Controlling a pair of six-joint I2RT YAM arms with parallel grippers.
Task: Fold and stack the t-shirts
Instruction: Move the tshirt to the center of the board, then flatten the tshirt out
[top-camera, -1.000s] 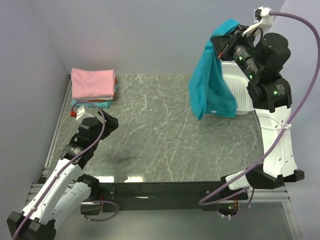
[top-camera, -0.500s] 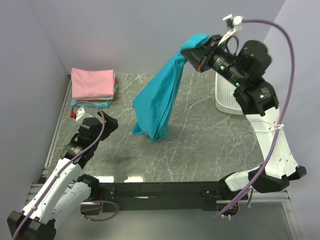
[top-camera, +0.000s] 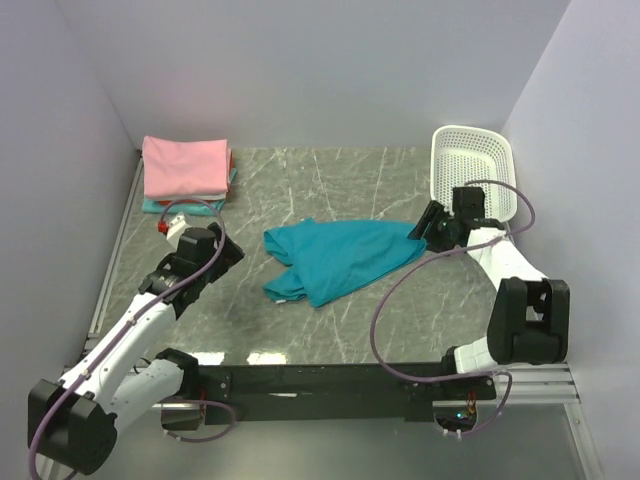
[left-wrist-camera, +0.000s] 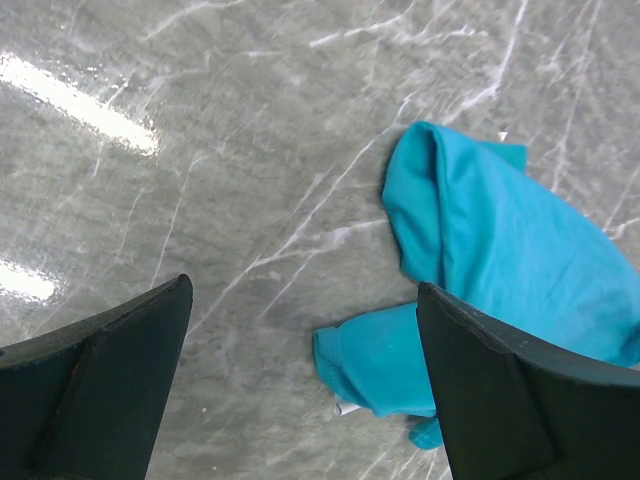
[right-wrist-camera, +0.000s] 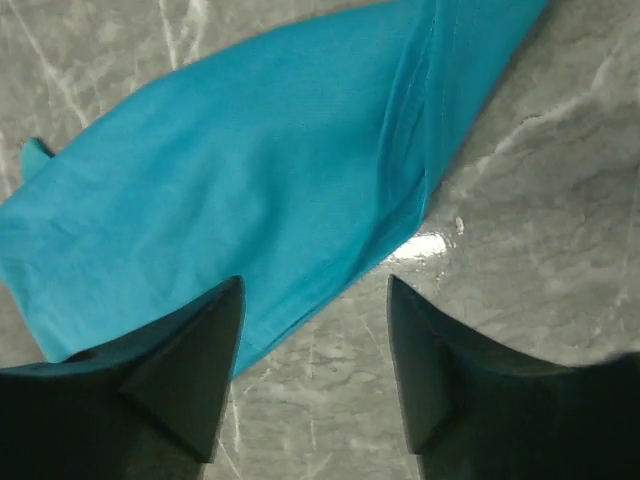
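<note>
Teal shirt (top-camera: 340, 258) lies rumpled at mid table (top-camera: 300, 185), likely so both arms can reach it for folding; right claw (right-wrist-camera: 315, 290) is parted over its edge, holding nothing; left claw (left-wrist-camera: 302, 300) is wide apart, empty; stack (top-camera: 185, 168) sits far left.

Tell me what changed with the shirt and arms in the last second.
The right gripper swung the teal-blue cloth t-shirt leftward from the white plastic lattice basket down onto the grey marble table, then opened and let go. Left gripper stayed open; pink-topped folded stack unmoved.
</note>
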